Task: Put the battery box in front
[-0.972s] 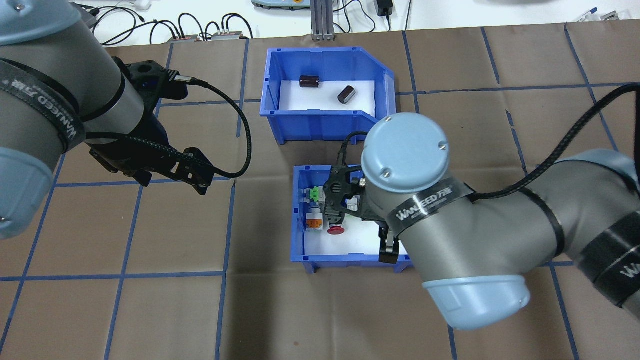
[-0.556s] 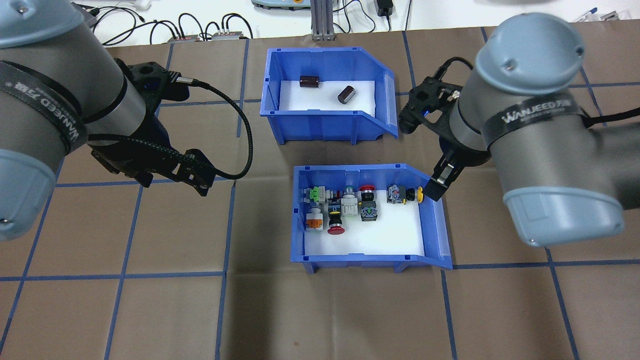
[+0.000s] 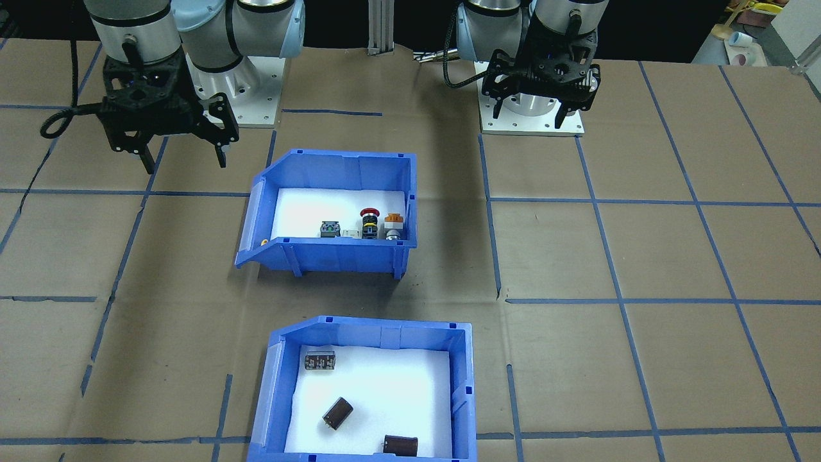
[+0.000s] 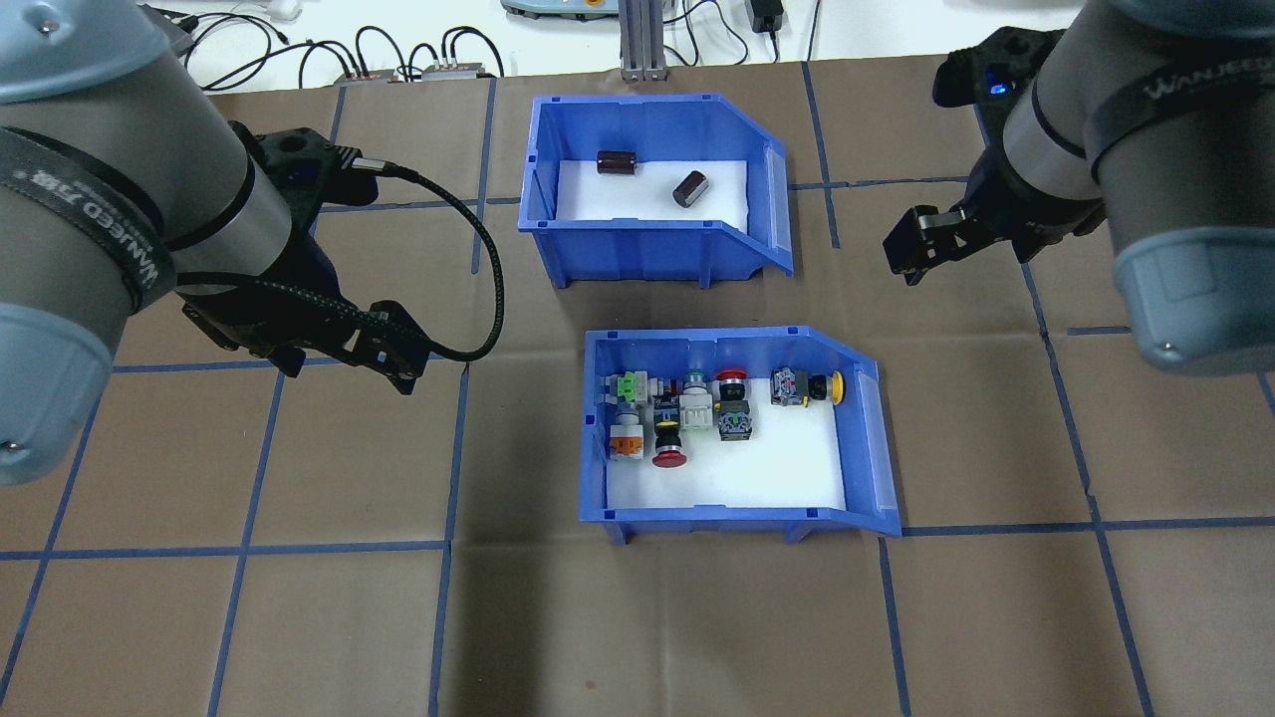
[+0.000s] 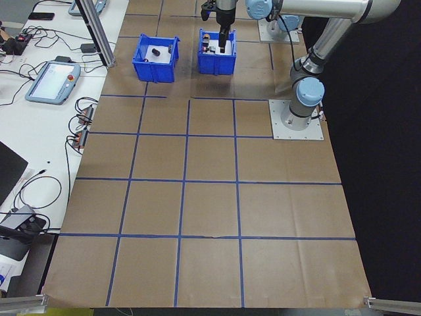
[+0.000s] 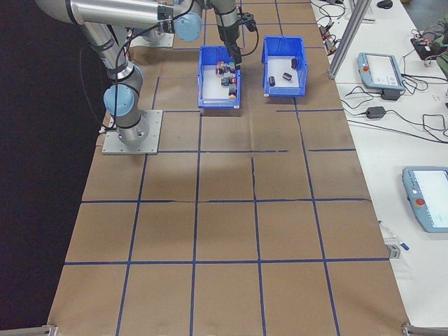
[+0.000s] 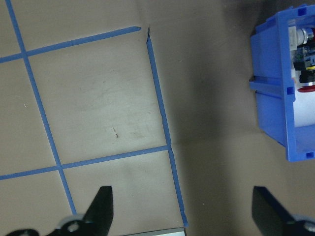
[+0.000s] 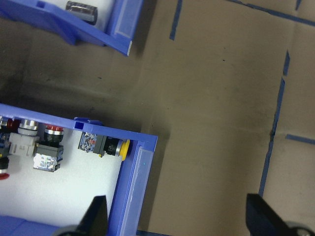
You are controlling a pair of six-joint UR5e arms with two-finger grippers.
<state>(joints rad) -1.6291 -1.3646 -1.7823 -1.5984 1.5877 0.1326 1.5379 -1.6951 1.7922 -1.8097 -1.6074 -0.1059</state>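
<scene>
Overhead exterior shows the table [image 4: 299, 617], covered in matte brown paper creased at its seams and gridded with blue tape. On it stand two moulded blue plastic bins, rectangular with one chamfered corner and a flat white liner. The battery box [image 4: 652, 194] sits on the far side from the robot, at the operators' edge; the front-facing view shows three glossy brown-black cylinders [image 3: 337, 411] lying loose on its liner, well apart. The button bin [image 4: 737, 443] sits just nearer the robot, holding a cluster of small switches [image 4: 677, 413] with red, green, orange and yellow caps. The left gripper [image 4: 329, 344] hangs over bare paper beside the button bin, fingers spread wide and empty. The right gripper [image 4: 931, 239] hangs beside the button bin, apart from it, fingers likewise spread and empty.
</scene>
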